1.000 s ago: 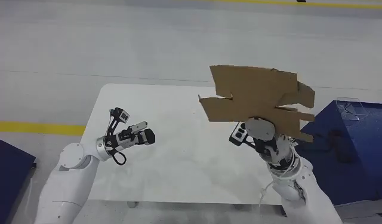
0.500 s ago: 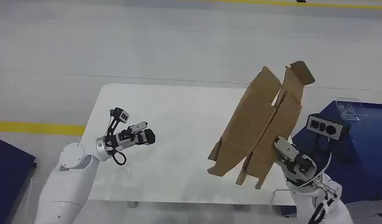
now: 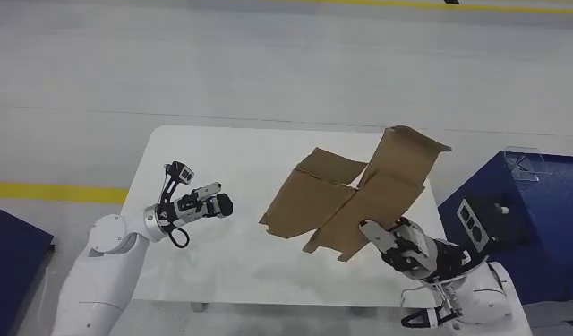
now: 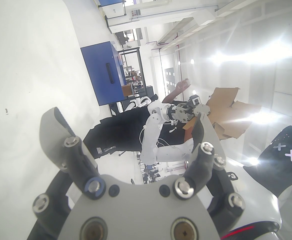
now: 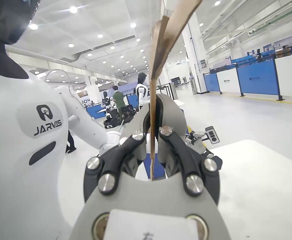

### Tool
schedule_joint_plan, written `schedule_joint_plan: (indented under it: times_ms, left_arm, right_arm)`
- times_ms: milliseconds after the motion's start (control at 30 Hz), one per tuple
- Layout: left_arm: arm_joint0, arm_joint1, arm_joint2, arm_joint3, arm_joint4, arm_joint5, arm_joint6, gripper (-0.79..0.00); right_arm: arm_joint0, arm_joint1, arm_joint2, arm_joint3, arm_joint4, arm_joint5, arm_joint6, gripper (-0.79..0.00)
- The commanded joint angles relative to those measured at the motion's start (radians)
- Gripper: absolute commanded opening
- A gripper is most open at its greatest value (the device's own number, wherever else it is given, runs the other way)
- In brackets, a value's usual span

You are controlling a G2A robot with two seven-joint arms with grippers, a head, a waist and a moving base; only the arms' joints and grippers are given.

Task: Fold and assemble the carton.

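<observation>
The right claw (image 5: pixel 153 106) is clamped on the near edge of the flattened brown carton (image 3: pixel 358 197), which slants over the right half of the white table (image 3: pixel 233 264). The left claw (image 4: pixel 127 121) hovers over the table's left side, its fingers spread apart.
</observation>
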Motion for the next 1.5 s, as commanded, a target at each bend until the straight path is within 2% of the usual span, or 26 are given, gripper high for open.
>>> schedule_joint_plan:
  times_ms: [0,100,133,200,300,400,467,567,667,733,900,1067,1200,1267,1367,1467]
  left_arm:
    - [0.000,0.000,0.000,0.000,0.000,0.000,0.000,0.000]
    - [0.000,0.000,0.000,0.000,0.000,0.000,0.000,0.000]
    - [0.000,0.000,0.000,0.000,0.000,0.000,0.000,0.000]
    - [0.000,0.000,0.000,0.000,0.000,0.000,0.000,0.000]
    - [0.000,0.000,0.000,0.000,0.000,0.000,0.000,0.000]
    - [0.000,0.000,0.000,0.000,0.000,0.000,0.000,0.000]
    - [0.000,0.000,0.000,0.000,0.000,0.000,0.000,0.000]
    - [0.000,0.000,0.000,0.000,0.000,0.000,0.000,0.000]
    - [0.000,0.000,0.000,0.000,0.000,0.000,0.000,0.000]
    - [0.000,0.000,0.000,0.000,0.000,0.000,0.000,0.000]
    - [0.000,0.000,0.000,0.000,0.000,0.000,0.000,0.000]
    - [0.000,0.000,0.000,0.000,0.000,0.000,0.000,0.000]
    - [0.000,0.000,0.000,0.000,0.000,0.000,0.000,0.000]
    - [0.000,0.000,0.000,0.000,0.000,0.000,0.000,0.000]
    - [0.000,0.000,0.000,0.000,0.000,0.000,0.000,0.000]
    - [0.000,0.000,0.000,0.000,0.000,0.000,0.000,0.000]
  right_arm:
    - [0.000,0.000,0.000,0.000,-0.001,0.000,0.000,-0.785]
    - [0.000,0.000,0.000,0.000,-0.001,0.000,0.000,-0.785]
    - [0.007,0.001,0.013,-0.012,-0.038,-0.004,0.009,-0.785]
    - [0.028,-0.003,0.094,-0.036,-0.196,-0.025,-0.048,-0.785]
    - [0.023,-0.027,0.179,-0.094,-0.435,-0.010,-0.300,-0.785]
    - [0.027,-0.051,0.255,-0.167,-0.733,0.053,-0.570,-0.785]
    - [0.020,-0.064,0.292,-0.227,-0.986,0.135,-0.759,-0.785]
    - [0.001,-0.073,0.288,-0.233,-1.388,0.280,-1.088,-0.785]
    - [-0.044,-0.073,0.270,-0.233,-1.750,0.513,-1.368,-0.785]
    - [-0.085,-0.072,0.252,-0.233,-1.907,0.644,-1.495,-0.785]
    - [-0.141,-0.066,0.243,-0.233,-2.229,0.914,-1.630,-0.785]
    - [-0.181,-0.064,0.227,-0.233,-2.546,1.162,-1.619,-0.785]
    - [-0.197,-0.062,0.180,-0.233,-2.594,1.191,-1.581,-0.785]
    - [-0.195,-0.061,0.158,-0.233,-2.545,1.175,-1.565,-0.785]
    - [-0.181,-0.060,0.140,-0.233,-2.347,1.090,-1.547,-0.785]
    - [-0.159,-0.057,0.152,-0.233,-2.073,0.922,-1.522,-0.785]
